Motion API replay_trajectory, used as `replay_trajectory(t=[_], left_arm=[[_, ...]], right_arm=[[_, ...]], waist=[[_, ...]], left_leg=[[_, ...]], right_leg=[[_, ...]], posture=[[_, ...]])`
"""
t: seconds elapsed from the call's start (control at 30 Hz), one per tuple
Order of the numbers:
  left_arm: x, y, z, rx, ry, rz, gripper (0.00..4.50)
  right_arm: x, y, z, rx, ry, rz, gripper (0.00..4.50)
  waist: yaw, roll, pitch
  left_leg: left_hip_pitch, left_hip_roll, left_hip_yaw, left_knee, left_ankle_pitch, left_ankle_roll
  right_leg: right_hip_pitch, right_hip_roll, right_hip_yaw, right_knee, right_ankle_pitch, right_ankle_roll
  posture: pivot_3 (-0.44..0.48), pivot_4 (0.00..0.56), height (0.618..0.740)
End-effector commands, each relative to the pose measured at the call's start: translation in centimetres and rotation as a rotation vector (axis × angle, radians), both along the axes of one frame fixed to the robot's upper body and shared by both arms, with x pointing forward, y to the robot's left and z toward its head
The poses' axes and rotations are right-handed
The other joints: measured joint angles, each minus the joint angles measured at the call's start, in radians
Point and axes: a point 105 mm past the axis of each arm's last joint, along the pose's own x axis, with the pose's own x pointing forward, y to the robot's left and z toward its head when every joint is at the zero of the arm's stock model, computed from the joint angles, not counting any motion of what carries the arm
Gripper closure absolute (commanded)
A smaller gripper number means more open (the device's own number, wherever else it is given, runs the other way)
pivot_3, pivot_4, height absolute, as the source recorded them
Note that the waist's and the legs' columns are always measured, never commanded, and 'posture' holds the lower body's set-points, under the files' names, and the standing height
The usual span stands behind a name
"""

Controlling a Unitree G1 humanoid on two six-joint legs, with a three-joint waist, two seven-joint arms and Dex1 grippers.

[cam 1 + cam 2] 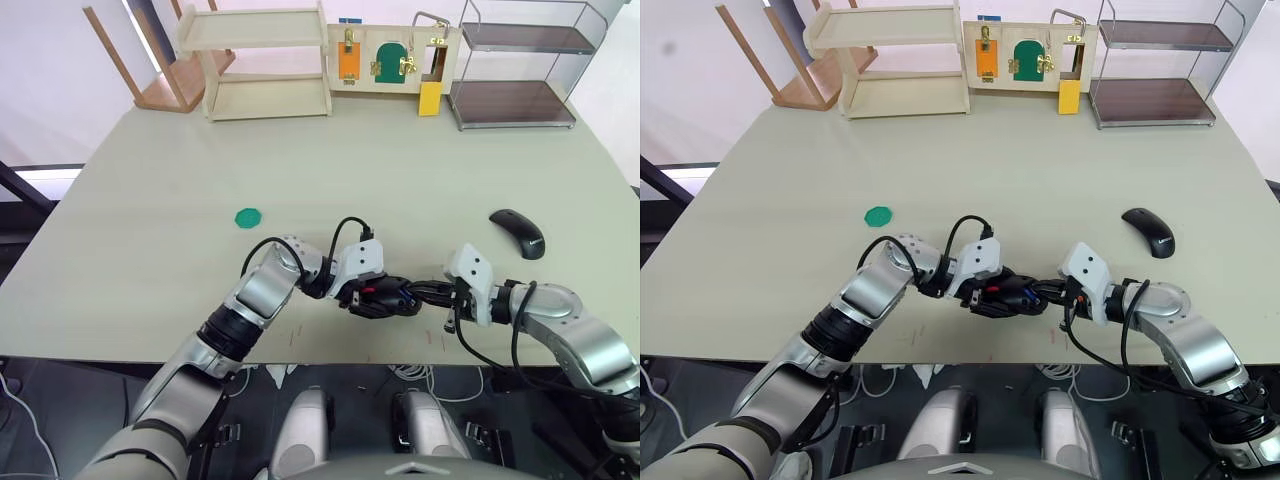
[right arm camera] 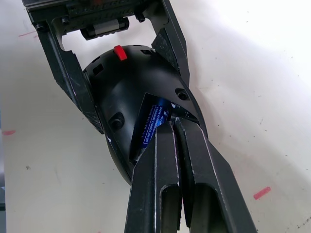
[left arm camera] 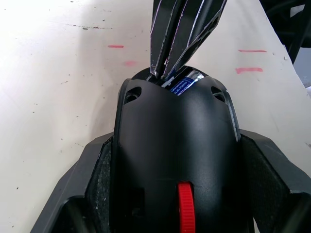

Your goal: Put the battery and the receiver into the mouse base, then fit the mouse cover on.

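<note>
From the head camera I see the mouse base (image 1: 378,297) near the table's (image 1: 150,200) front edge, its long axis running left to right, clamped between the 2 fingers of my left gripper (image 1: 372,298). My right gripper (image 1: 425,293) comes in from the right, tips at the base's right end. The mouse cover (image 1: 518,232) lies apart on the right side, long axis slanting toward the far left. A green disc (image 1: 247,217) sits left of centre; shelves, a latch board (image 1: 388,58) and a wire rack (image 1: 520,62) line the far edge, none between the grippers.

In the left wrist view the base (image 3: 175,145) points away along the fingers, red wheel (image 3: 183,213) nearest the camera. The battery (image 3: 184,83) lies in the hollow at the far end, slanted. The right gripper's fingers (image 3: 167,34) are pressed together, tips touching the battery.

In the right wrist view the battery (image 2: 154,122) lies in the base's (image 2: 126,92) open slot, long axis nearly in line with my fingers (image 2: 163,165), which are closed with tips beside the battery, past its near end. The left gripper's fingers (image 2: 68,73) flank the base.
</note>
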Motion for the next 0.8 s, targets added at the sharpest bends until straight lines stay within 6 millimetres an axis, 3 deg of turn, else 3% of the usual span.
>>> replay_trajectory(t=[0.03,0.4,0.8], left_arm=[[-1.0,0.1,-1.0,0.028,0.044,-0.032,1.57],[-1.0,0.1,-1.1,0.03,0.046,-0.031,1.57],[-1.1,0.1,-1.1,0.024,0.046,-0.028,1.57]], right_arm=[[-0.9,-2.4,-4.7,-0.131,0.2,-0.099,4.42],[-0.4,-1.1,-2.0,0.017,0.028,-0.042,4.42],[-0.3,-2.3,2.1,0.099,-0.143,-0.046,4.42]], waist=[[0.0,-0.001,-0.004],[-0.001,-0.003,-0.008],[0.001,-0.002,-0.007]], left_leg=[[0.0,0.0,0.0,0.0,0.0,0.0],[0.0,0.0,0.0,0.0,0.0,0.0],[-0.001,0.0,0.001,0.0,0.0,0.0]], right_leg=[[0.0,0.0,0.0,0.0,0.0,0.0],[0.0,0.0,0.0,0.0,0.0,0.0],[-0.001,0.0,0.0,-0.001,0.0,0.0]], posture=[[0.0,0.15,0.74],[0.0,0.15,0.74],[0.0,0.15,0.74]])
